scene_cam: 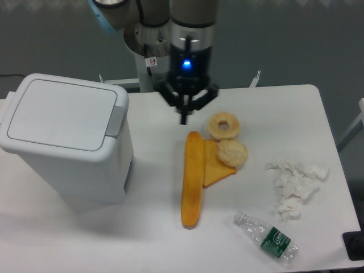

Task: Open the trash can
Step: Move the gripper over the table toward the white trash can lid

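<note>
The trash can (62,139) is a large white boxy bin on the left of the table. Its flat lid (57,112) lies closed, and the light grey push tab (116,120) sits at the lid's right edge. My gripper (183,118) hangs above the table's back middle, to the right of the bin and apart from it. Its fingers point down and are closed together, holding nothing.
A long yellow baguette (192,179), a yellow wedge (215,166), a ring-shaped bun (223,125) and a round bun (232,152) lie mid-table. Crumpled white tissue (296,185) and a plastic bottle (267,236) lie at the right. A dark object (355,245) sits at the right edge.
</note>
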`<state>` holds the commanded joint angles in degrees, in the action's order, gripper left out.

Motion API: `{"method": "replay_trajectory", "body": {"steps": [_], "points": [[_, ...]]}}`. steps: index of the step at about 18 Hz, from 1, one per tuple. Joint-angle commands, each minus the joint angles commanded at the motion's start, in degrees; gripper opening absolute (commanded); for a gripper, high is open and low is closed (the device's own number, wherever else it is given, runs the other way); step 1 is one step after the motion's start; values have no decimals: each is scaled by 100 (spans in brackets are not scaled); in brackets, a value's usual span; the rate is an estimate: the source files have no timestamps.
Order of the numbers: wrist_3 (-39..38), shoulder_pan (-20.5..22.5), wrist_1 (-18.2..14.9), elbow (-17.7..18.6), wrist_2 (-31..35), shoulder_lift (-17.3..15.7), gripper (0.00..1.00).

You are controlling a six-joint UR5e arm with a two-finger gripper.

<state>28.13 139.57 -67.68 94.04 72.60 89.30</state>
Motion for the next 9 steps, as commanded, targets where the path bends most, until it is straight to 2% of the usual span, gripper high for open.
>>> {"method": "replay_trajectory", "body": {"steps": [9], "points": [[-185,-307,-9,0,-536,-88,5]]}}
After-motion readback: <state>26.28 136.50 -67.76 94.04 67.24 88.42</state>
